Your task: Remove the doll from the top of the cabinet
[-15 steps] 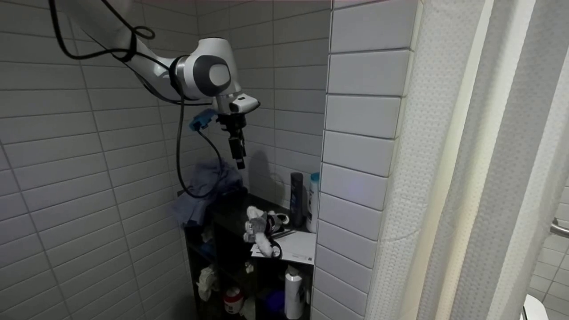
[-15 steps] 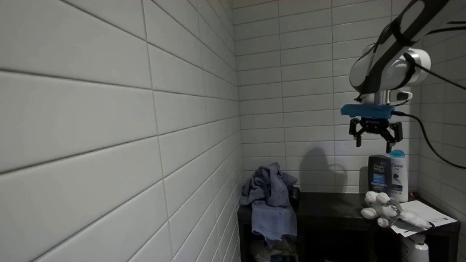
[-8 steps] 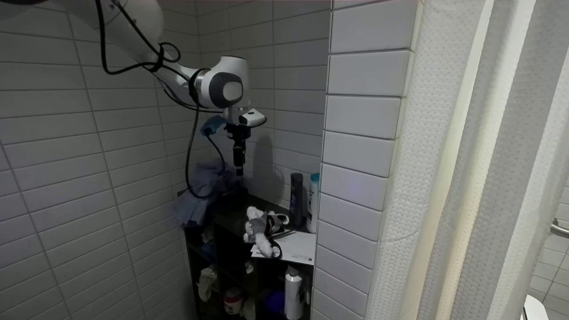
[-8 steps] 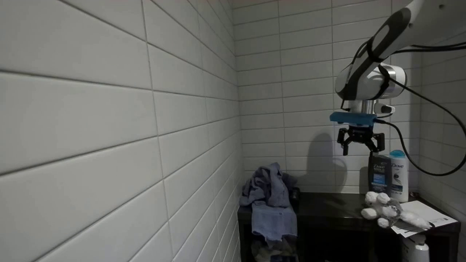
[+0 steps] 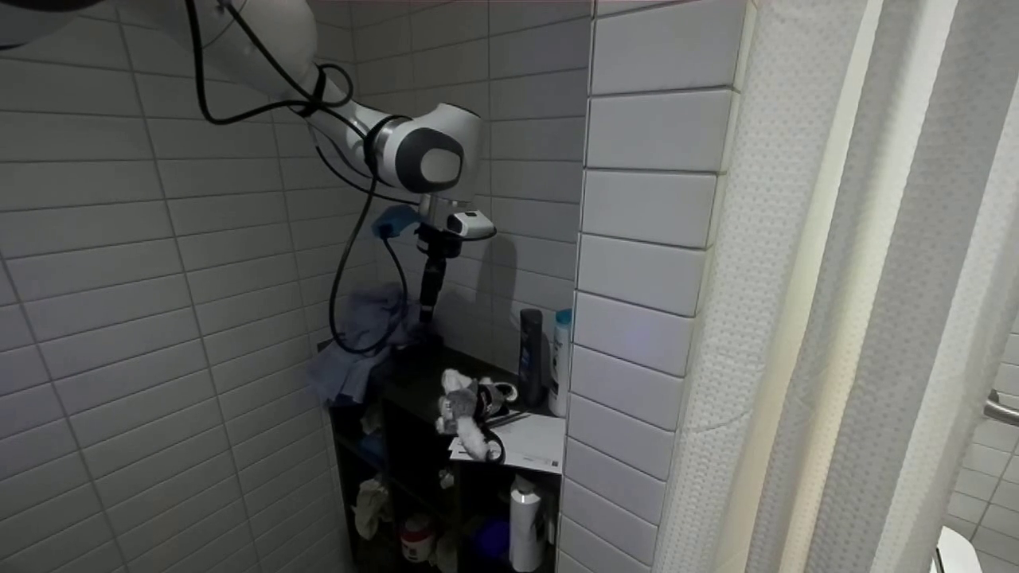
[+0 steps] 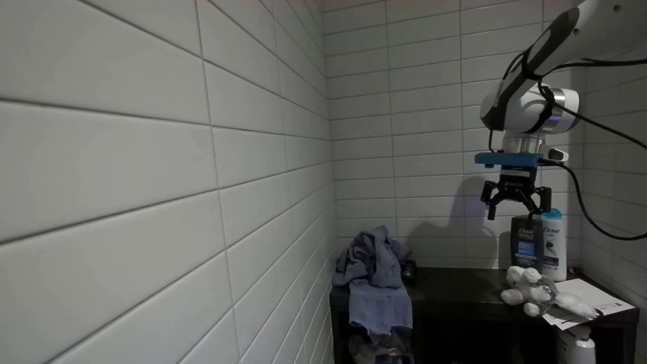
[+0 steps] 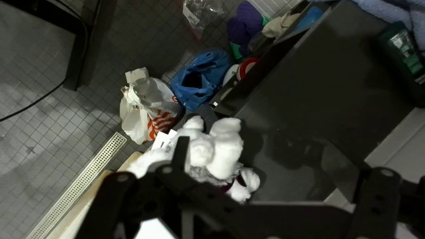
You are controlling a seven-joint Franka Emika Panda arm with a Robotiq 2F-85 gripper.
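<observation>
Hand now tilted — doll unmoved atop cabinet.

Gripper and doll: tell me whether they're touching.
Apart. In an exterior view, the gripper hangs above the doll, jaws open, with part of the dark bottle showing in the plain gap between them.
</observation>
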